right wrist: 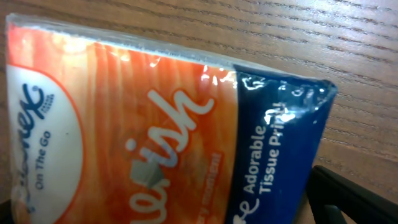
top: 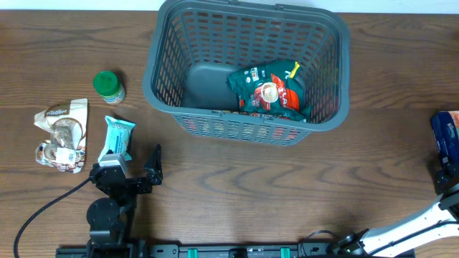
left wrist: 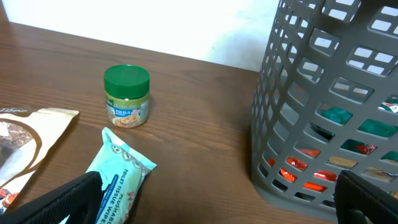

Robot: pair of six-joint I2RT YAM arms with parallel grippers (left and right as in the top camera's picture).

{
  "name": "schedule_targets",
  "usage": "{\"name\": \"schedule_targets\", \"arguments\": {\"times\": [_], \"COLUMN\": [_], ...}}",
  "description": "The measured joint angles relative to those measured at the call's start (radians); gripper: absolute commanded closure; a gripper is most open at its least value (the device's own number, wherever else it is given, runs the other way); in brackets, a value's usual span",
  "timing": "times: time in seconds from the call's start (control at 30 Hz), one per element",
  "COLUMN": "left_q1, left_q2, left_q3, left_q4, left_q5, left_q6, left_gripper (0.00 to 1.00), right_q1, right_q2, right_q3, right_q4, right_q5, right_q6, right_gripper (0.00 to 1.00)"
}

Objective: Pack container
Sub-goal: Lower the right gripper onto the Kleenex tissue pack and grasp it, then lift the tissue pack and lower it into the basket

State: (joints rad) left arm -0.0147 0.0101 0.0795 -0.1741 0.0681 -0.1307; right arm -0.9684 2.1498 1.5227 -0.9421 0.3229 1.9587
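"Overhead first: where is the container (top: 215,125)?"

"Upper middle of the frame, upright on the table, with one green and red snack packet (top: 271,89) already lying in its right half. More items lie low against its front wall, so I judge the packing well under way."

"And the pincers?"

"Left gripper (top: 133,166) is spread wide at lower left, pinching nothing, and aimed at the teal packet (top: 117,137), probably the next pick. Right gripper (top: 445,172), at the right edge, is also spread. Its fingers straddle the tissue pack (right wrist: 155,124) without squeezing it, as far as I can tell."

"Any writing?"

"The tissue pack reads 'On The Go' and 'Adorable Tissue Prints'. The teal packet seems to say flushable wipes. The green-lidded jar (left wrist: 126,96) has a label too small to read."
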Motion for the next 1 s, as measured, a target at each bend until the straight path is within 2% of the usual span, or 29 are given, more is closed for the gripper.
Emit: {"name": "schedule_targets", "arguments": {"times": [0.03, 0.07, 0.1, 0.13, 0.57, 1.0], "left_q1": [0.0, 0.0, 0.0, 0.0, 0.0, 0.0], "left_q2": [0.0, 0.0, 0.0, 0.0, 0.0, 0.0], "left_q3": [0.0, 0.0, 0.0, 0.0, 0.0, 0.0], "left_q4": [0.0, 0.0, 0.0, 0.0, 0.0, 0.0], "left_q5": [0.0, 0.0, 0.0, 0.0, 0.0, 0.0], "left_q6": [0.0, 0.0, 0.0, 0.0, 0.0, 0.0], "left_gripper": [0.01, 0.01, 0.01, 0.01, 0.01, 0.01], "right_q1": [0.0, 0.0, 0.0, 0.0, 0.0, -0.004], "right_q2": [0.0, 0.0, 0.0, 0.0, -0.008, -0.021], "right_q3": [0.0, 0.0, 0.0, 0.0, 0.013, 0.057], "right_q4": [0.0, -0.001, 0.001, 0.002, -0.006, -0.005], "right_q5": [0.0, -0.002, -0.003, -0.004, -0.014, -0.276], "right_q6": [-0.001, -0.006, -0.006, -0.009, -0.073, -0.341], "right_gripper": [0.17, 0.47, 0.83, 0.99, 0.99, 0.99]}}
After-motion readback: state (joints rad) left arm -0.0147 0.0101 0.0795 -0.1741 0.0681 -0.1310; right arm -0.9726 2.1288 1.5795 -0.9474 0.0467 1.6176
